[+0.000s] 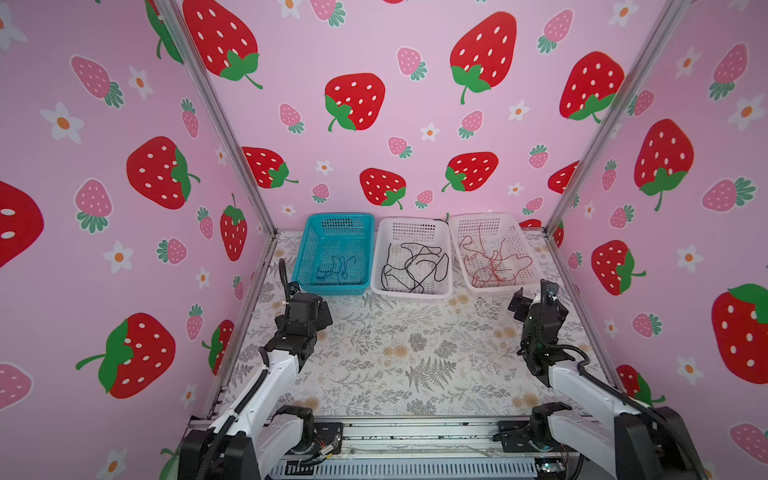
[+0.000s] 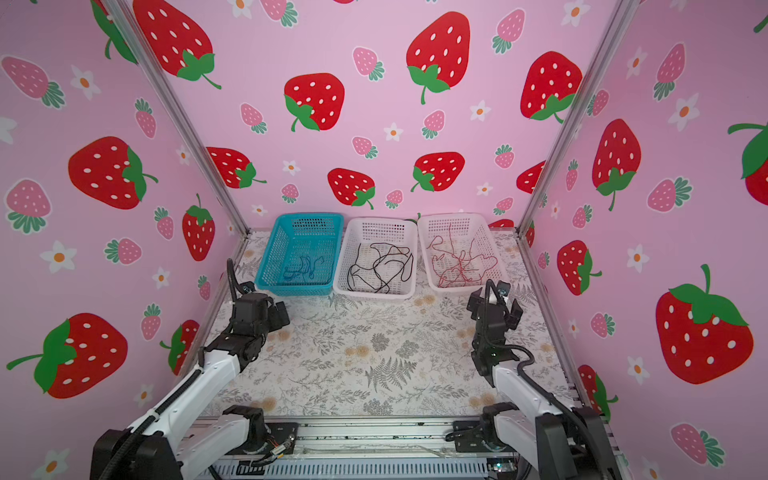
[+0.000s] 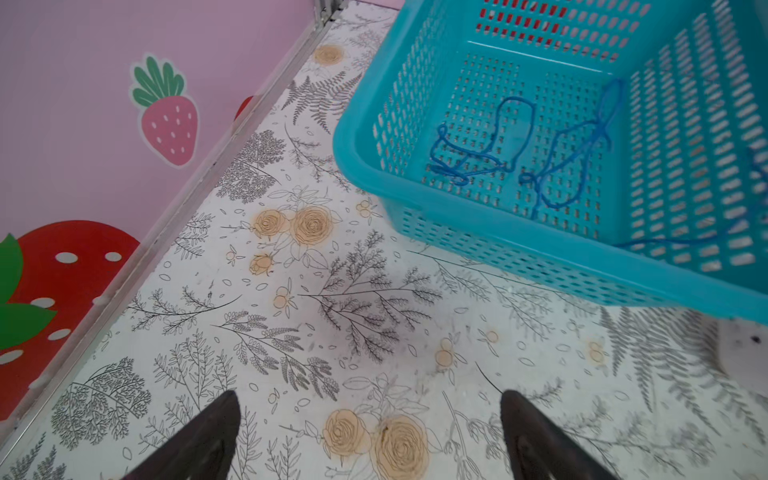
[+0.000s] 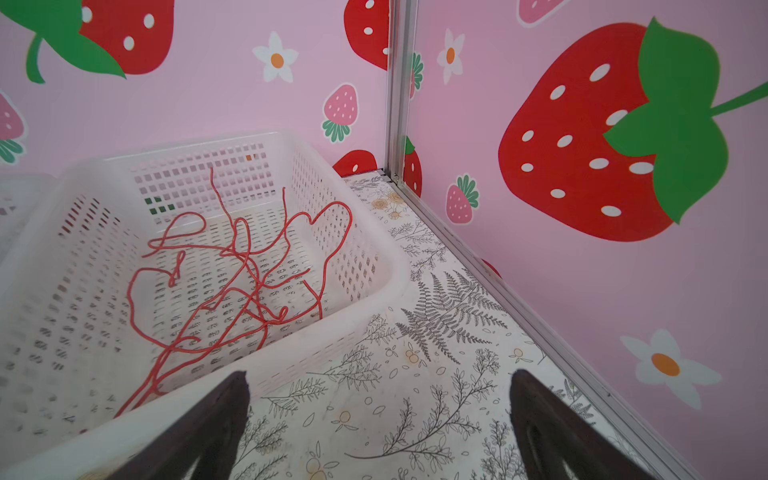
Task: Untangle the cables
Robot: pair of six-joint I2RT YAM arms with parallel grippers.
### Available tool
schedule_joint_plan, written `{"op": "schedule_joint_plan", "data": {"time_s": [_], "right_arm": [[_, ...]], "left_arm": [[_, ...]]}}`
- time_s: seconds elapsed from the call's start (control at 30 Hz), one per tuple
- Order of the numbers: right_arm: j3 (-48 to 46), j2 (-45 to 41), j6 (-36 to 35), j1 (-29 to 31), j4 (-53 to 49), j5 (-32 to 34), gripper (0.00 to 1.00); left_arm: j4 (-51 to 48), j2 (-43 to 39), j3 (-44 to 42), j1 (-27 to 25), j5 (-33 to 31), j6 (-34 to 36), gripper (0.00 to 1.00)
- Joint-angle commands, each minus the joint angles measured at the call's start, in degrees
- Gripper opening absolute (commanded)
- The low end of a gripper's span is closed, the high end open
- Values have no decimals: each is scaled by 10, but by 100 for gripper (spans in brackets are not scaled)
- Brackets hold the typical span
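The cables are lying sorted by colour in three baskets along the far wall: blue cables (image 3: 509, 166) in the blue basket (image 1: 330, 289) on the left, black cables (image 1: 415, 266) in the middle basket (image 1: 411, 293), and red cables (image 4: 249, 266) in the right basket (image 4: 386, 270). The left gripper (image 3: 370, 399) and right gripper (image 4: 379, 374) are both hanging wide open, holding nothing. The red bunch, running mostly near to far, is sitting just far-left of the right gripper, so that arm is probably nearest to it.

White arms (image 1: 279, 369), black ribbed hoses (image 1: 283, 272)
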Motion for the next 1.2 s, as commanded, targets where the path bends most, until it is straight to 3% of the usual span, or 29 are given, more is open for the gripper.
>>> {"op": "schedule_joint_plan", "data": {"time_s": [0.0,0.17,0.23,0.57,0.67,0.77,0.87,0.93,1.0,1.17], "right_arm": [[-19,48,-85,-8,148,-2,99],[-19,103,-116,-25,193,-42,99],[-19,122,-112,-31,209,-47,99],[-17,231,-107,-36,323,-89,99],[-12,234,-98,-52,309,-126,99],[-33,262,-95,-59,374,-134,99],[-21,258,-92,-65,342,-151,99],[-20,257,-92,-66,338,-154,99],[-20,258,-92,-67,340,-154,99],[-22,256,-92,-67,341,-155,99]], "left_arm": [[76,22,-4,19,2,3,99],[226,42,-70,37,19,58,99],[273,59,-91,59,37,46,99],[414,162,-80,77,75,76,99],[453,190,-79,83,99,76,99],[523,221,-95,84,105,81,99],[535,247,-88,80,171,115,99],[610,287,-100,75,187,126,99],[528,277,-69,68,177,133,99],[511,283,-55,43,139,153,99]]}}
